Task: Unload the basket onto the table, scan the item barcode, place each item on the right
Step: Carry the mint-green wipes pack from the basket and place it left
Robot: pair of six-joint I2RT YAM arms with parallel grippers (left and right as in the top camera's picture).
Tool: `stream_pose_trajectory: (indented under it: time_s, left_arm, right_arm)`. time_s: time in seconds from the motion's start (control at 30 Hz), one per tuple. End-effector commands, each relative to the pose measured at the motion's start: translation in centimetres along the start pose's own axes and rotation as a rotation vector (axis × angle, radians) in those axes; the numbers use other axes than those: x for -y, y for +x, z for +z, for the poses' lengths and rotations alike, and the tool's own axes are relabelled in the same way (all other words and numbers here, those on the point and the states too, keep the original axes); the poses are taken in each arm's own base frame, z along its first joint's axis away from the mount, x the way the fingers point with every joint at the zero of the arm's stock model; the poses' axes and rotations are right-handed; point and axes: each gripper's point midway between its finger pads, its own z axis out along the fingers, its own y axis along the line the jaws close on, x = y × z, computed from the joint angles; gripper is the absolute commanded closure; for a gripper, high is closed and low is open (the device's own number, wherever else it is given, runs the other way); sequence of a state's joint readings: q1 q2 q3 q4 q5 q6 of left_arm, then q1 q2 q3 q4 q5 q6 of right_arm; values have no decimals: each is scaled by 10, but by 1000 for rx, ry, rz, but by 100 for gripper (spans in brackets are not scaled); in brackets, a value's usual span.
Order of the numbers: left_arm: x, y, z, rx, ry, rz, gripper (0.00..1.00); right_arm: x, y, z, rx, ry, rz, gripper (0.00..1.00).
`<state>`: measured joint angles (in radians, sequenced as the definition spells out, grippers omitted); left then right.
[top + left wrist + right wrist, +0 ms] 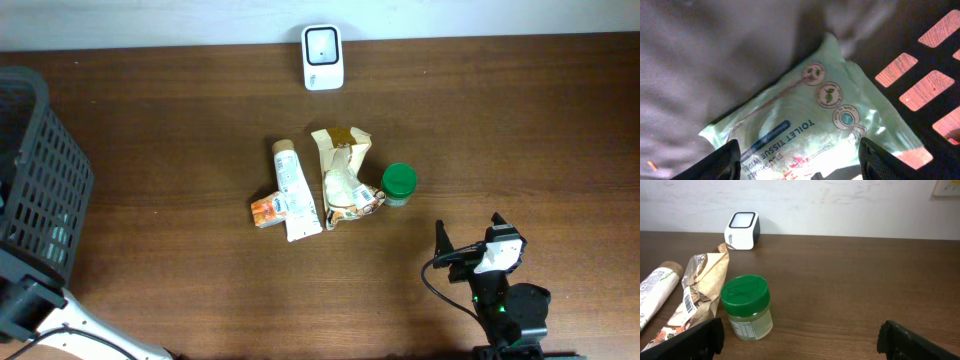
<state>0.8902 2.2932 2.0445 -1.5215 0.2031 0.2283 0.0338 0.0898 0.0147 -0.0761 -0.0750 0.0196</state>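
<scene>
A pale green pack of toilet tissue wipes lies inside the dark basket, filling the left wrist view. My left gripper hangs just over its near end, jaws wide apart, one finger at each side of the printed face; no grip shows. In the overhead view this gripper is hidden in the basket. The white barcode scanner stands at the table's far edge. My right gripper rests open and empty near the front right, facing a green-lidded jar.
In the middle of the table lie a white tube, a small orange packet, a crumpled brown pouch and the jar. The scanner stands against the wall. Slots in the basket show the wooden table.
</scene>
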Motion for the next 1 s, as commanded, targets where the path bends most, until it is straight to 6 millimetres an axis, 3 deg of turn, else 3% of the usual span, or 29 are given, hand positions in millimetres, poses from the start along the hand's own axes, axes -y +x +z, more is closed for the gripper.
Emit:
stream_pose_trajectory:
  time_s: [0.0,0.13,0.17,0.3,0.43,0.63,0.7,0.83,0.87,0.9,0.93,0.97]
  left_arm:
    - [6,-2,15,-27,55,49,29]
    - [-13,-5,20,-36,-44,44,50]
    - [-25,-5,19,-40,-116,-2,50]
    - [-32,-17,18,10,-150,-17,48]
    - [-71,-21,7,39,-379,-161,51]
    - [-41,-42,12,93,-399,-97,40]
    - [-39,-32,22,43,-436,-79,39]
    - [-60,-4,43,-50,-537,-168,41]
    - [-61,-5,43,-47,-540,-168,46]
    - [-61,-6,43,-42,-540,-169,61]
    - [-61,-6,43,-42,-540,-169,86]
    - [-61,-6,42,-43,-540,-169,97]
  right_arm:
    - [-1,2,0,-2,-4,2,2]
    - [-1,2,0,-2,-4,2,2]
    - [-1,2,0,-2,-4,2,2]
    - [-1,2,0,-2,-4,2,2]
    - [-1,2,0,-2,-4,2,2]
    - [-1,2,0,-2,-4,2,2]
    - [-1,2,0,-2,-4,2,2]
    - [-1,2,0,-2,-4,2,2]
    - [-1,2,0,-2,-4,2,2]
    - [-1,2,0,-2,-4,2,2]
    - [-1,2,0,-2,-4,2,2]
    - [-1,2,0,-2,-4,2,2]
